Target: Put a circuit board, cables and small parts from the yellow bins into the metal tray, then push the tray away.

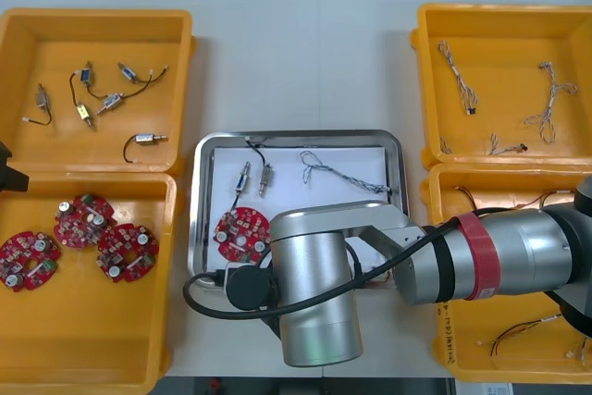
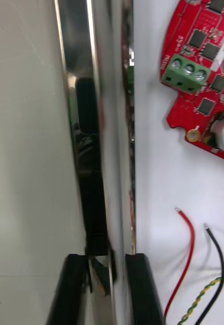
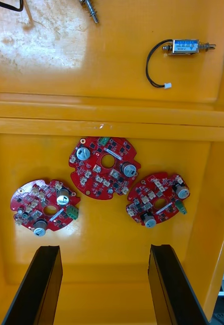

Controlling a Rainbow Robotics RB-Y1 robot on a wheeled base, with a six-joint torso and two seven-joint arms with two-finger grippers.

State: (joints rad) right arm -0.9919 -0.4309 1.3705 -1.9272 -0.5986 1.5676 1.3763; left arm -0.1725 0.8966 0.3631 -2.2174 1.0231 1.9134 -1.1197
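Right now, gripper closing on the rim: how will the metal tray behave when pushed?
Probably slides easily: shiny metal tray on smooth table, stiff rim between the right gripper's closing fingers. Loose circuit board and cables inside may shift. Open left gripper hovers over a bin.

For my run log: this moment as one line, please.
right gripper: closing on tray rim | left gripper: open, facing bin boards | in tray: board, cables, small parts

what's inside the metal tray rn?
The metal tray holds red circuit board, two small metal parts, blue-white cable, red and black wire ends. Right arm hides its near part; right gripper is closing on the rim. Left gripper hovers over the board bin.
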